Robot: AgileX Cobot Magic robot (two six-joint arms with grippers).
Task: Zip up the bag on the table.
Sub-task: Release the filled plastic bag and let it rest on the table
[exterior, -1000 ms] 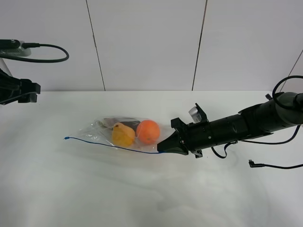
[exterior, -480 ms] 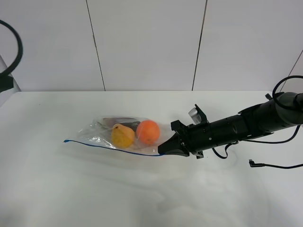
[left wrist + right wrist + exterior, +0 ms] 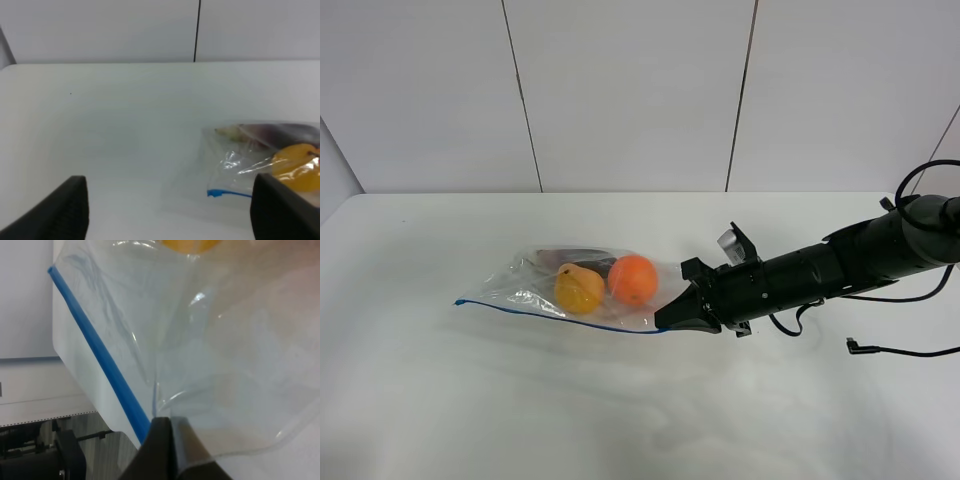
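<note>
Obs. 1: Where did the bag sit, and on what?

Obs. 2: The table (image 3: 440, 400) was white and mostly bare. The bag (image 3: 525, 288) lay flat near its middle, with its long blue-edged side toward the near edge in the high view.

Obs. 1: Arms?

Obs. 2: The right gripper (image 3: 665, 318) was reaching in low from the right, its jaws together and pinching the bag's corner at the right end of the zip. The right wrist view showed clear film caught between the closed tips. The left gripper (image 3: 170, 212) was out of the high view. Its own camera showed the jaws apart with nothing between them, well apart from the bag's far end.

Obs. 1: Contents?

Obs. 2: An orange (image 3: 634, 279) and a yellow fruit (image 3: 579, 287) lay side by side inside, touching or nearly so.

Obs. 1: And the zip strip (image 3: 560, 313)?

Obs. 2: It ran as one thin blue line from the free left end to the pinched corner, with no visible gape. Whether it was pressed shut along its whole length could not be told.

Obs. 1: Progress?

Obs. 2: Judged late. The strip looked closed and the left arm was clear of it. What likely remained was for the right gripper to release the corner, plus a check of the seal.
</note>
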